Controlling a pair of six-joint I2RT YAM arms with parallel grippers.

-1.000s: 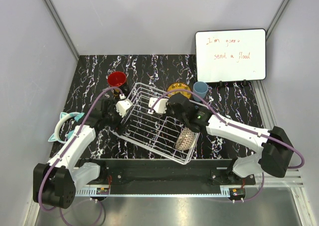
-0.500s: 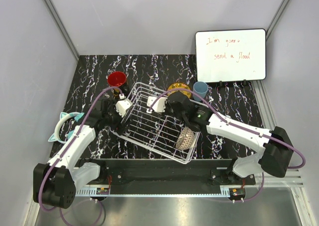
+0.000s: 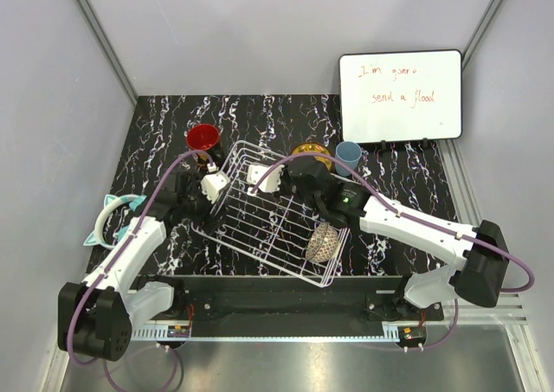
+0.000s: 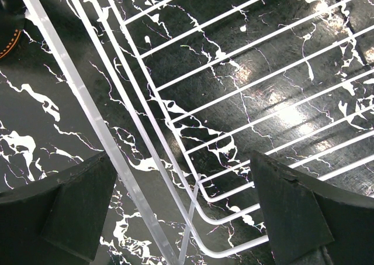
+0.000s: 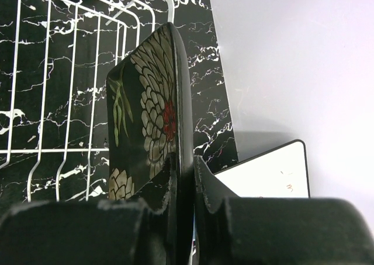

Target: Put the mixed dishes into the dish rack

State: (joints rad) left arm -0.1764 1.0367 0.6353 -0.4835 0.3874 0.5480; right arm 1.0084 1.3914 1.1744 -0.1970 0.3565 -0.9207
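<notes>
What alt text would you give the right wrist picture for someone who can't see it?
The right gripper pinches a dark floral saucer by its rim, holding it on edge over the white wire rack. Black marbled table lies below, with a whiteboard corner at right.

Spread pincer (image 4: pixel 181 183) straddles a corner of the dish rack (image 4: pixel 79 89).

Saucer (image 5: pixel 149 116) bottom behind right end effector (image 5: pixel 186 162)

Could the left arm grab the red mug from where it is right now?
Probably yes. The left hand is open and empty at the dish rack's edge. The red mug stands on the table just beyond it, outside the rack, so the wires don't block it.
</notes>
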